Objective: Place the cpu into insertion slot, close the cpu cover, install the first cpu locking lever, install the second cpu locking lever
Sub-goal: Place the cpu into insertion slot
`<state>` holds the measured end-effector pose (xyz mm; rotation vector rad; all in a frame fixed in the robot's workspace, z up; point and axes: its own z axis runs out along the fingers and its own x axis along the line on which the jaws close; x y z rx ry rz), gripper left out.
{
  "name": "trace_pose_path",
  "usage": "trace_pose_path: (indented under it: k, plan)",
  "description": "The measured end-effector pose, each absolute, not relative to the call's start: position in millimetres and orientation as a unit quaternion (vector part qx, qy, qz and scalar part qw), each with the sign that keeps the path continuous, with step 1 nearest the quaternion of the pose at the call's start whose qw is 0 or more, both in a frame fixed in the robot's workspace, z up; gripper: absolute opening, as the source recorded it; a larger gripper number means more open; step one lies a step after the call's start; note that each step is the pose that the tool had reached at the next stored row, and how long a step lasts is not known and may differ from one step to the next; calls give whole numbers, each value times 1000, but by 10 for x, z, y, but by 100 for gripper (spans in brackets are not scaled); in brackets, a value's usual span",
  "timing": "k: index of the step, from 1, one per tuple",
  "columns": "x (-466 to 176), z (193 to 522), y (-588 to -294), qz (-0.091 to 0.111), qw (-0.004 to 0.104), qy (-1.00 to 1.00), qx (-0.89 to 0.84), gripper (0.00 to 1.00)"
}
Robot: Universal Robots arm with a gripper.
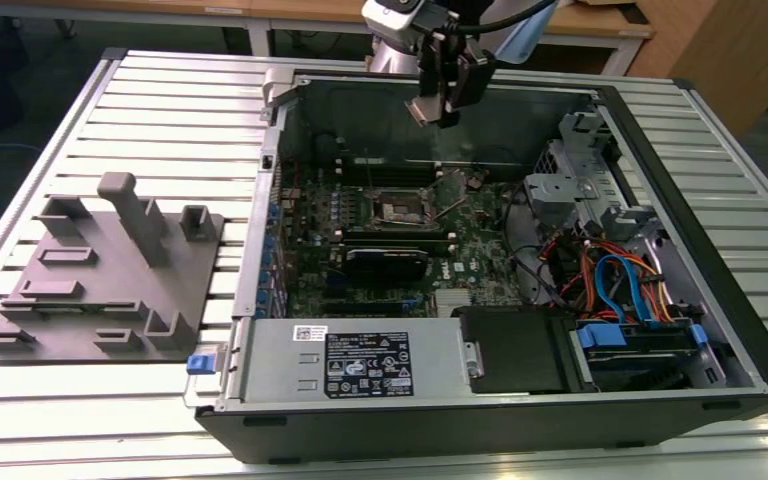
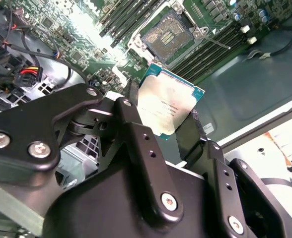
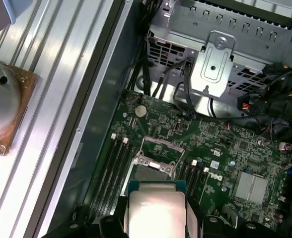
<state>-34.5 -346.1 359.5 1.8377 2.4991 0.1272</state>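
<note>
My gripper [image 1: 435,110] hangs over the back part of the open computer case, shut on the cpu [image 2: 168,104]. The cpu is a flat square chip with a silver face and a green edge, clamped between the two black fingers [image 2: 193,130]. It is well above the board and touches nothing else. The insertion slot [image 1: 398,208] is a dark square socket with a thin metal rim on the green board, below and in front of the gripper. In both wrist views the slot [image 2: 168,35] lies open just beyond the held cpu [image 3: 156,210]. The cpu cover stands open.
A grey fixture plate [image 1: 104,270] with upright blocks lies on the slatted table at the exterior view's left. Inside the case are a power supply [image 1: 344,365], a metal drive cage [image 1: 571,180], coloured cables [image 1: 611,280] and black memory sticks [image 1: 391,238] near the slot.
</note>
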Motion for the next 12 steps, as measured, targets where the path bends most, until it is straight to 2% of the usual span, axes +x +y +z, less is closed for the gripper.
trace_pose_path:
  k: [12]
  plan:
    - [-346,3592,-3461,41,19,801,597,54]
